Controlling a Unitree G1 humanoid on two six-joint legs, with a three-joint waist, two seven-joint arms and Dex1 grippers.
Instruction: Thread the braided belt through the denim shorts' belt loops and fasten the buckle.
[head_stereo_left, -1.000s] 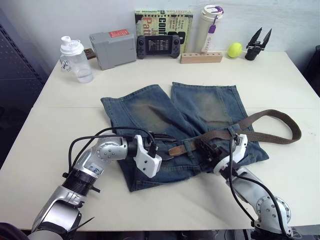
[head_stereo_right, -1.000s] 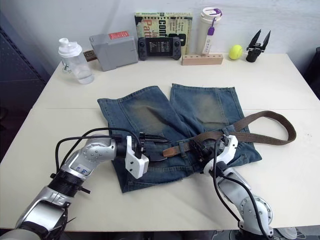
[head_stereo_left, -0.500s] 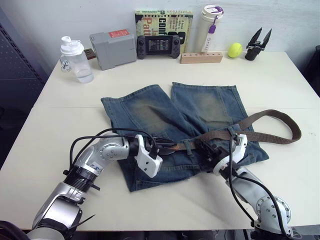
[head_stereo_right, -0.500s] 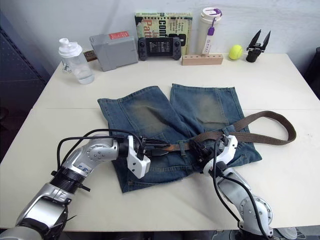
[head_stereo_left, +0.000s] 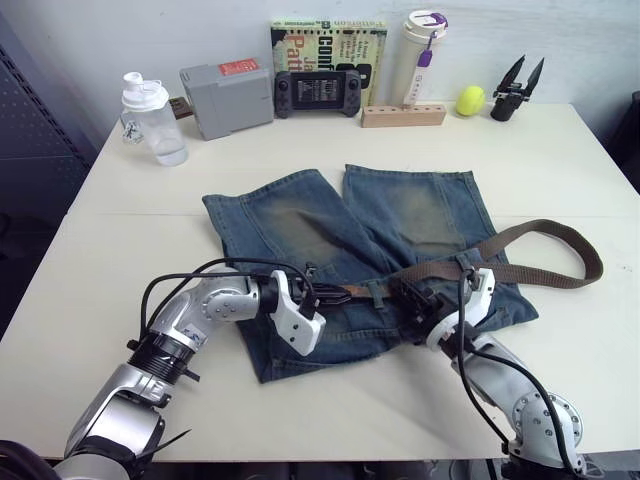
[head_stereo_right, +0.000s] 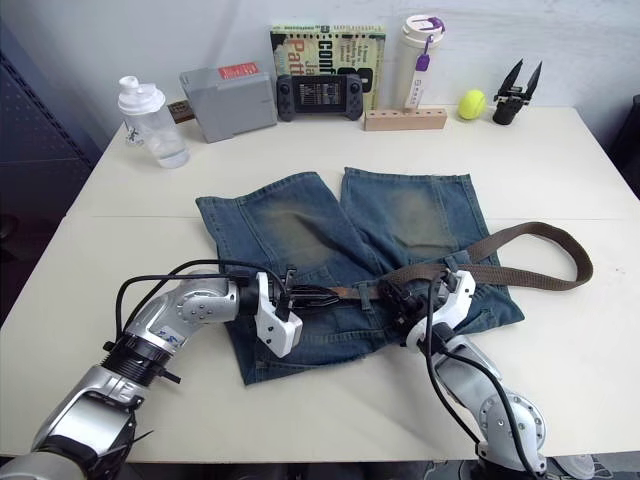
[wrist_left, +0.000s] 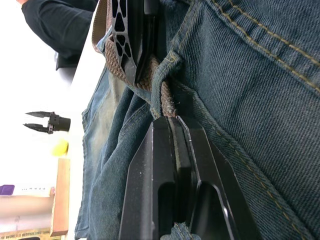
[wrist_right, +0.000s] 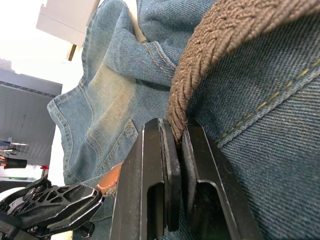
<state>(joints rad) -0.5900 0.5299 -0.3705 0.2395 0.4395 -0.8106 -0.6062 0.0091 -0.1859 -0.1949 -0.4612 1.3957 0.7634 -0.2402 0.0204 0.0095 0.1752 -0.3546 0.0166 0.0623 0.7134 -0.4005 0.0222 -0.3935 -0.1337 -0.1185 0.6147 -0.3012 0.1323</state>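
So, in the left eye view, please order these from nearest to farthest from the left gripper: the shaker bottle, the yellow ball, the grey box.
From the left gripper:
1. Grey box, at the back, just right of the bottle.
2. Shaker bottle, back-left corner of the table; farther, though not by much.
3. Yellow ball, back right, clearly farthest.

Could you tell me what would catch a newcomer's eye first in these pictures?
The denim shorts lie spread in the middle of the table. The braided belt crosses their waistband and loops out to the robot's right. At the waistband, the left hand and right hand are each shut on the belt.
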